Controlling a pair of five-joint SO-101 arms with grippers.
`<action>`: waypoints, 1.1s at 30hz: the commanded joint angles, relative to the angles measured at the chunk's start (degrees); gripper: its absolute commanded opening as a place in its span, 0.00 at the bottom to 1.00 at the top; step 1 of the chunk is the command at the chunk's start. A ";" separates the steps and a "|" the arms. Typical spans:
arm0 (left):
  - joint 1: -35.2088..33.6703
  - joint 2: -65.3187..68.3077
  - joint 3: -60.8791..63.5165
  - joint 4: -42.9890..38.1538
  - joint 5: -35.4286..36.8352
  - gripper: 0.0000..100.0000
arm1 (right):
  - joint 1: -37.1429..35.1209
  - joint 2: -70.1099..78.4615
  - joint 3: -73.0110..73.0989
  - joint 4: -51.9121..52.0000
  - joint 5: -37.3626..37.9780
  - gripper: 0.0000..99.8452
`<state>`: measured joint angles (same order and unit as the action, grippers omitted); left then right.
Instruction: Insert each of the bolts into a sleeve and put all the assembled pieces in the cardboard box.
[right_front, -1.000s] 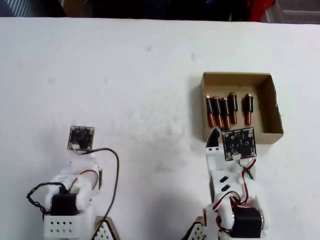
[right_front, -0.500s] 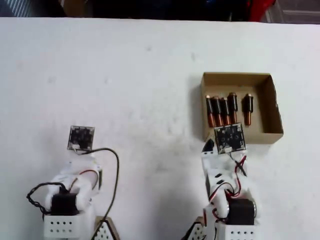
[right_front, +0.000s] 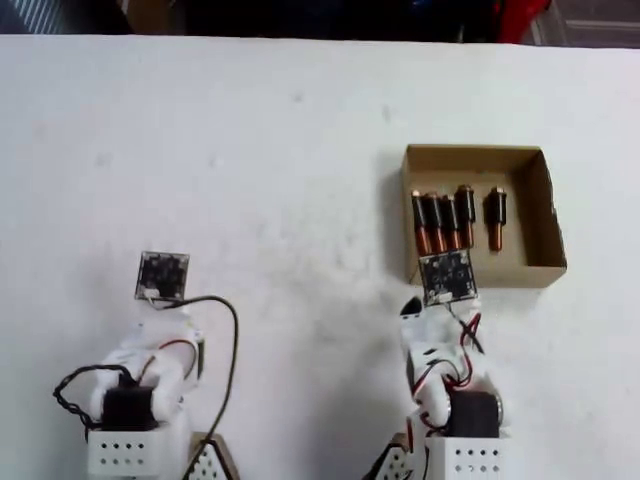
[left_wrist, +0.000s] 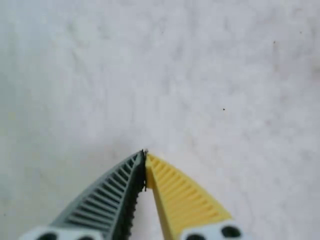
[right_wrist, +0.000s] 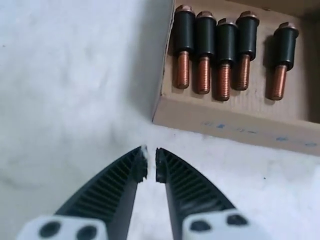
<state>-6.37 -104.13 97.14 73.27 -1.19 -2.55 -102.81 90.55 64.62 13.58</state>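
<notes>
The cardboard box (right_front: 552, 232) lies right of the table's middle, and its near wall (right_wrist: 235, 126) faces my right wrist camera. Inside it, several copper bolts in black sleeves (right_front: 442, 222) lie side by side, with one more (right_front: 495, 217) a little apart; they also lie in a row in the right wrist view (right_wrist: 215, 55). My right gripper (right_wrist: 151, 162) is slightly open and empty, low over the table just in front of the box's near left corner. My left gripper (left_wrist: 145, 155) is shut over bare table at the near left, holding nothing.
The left arm (right_front: 140, 385) is folded back at the near left edge and the right arm (right_front: 448, 360) at the near right. The white table (right_front: 250, 150) stretches open to the far side and the left of the box.
The right arm has drawn back from the box's near edge toward its base and swung slightly left. The left arm has not moved.
</notes>
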 joint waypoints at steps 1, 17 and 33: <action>-0.40 -0.48 -0.18 0.53 0.53 0.02 | 0.22 -0.40 0.70 -1.27 -0.70 0.02; -0.40 -0.48 -0.18 0.53 0.53 0.02 | 0.57 -0.31 6.24 -0.92 -0.70 0.02; -0.40 -0.48 -0.18 0.53 0.53 0.02 | 0.48 -0.22 6.24 8.04 -2.99 0.02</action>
<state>-6.37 -104.13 97.14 73.27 -1.19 -2.55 -102.81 96.35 72.26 13.58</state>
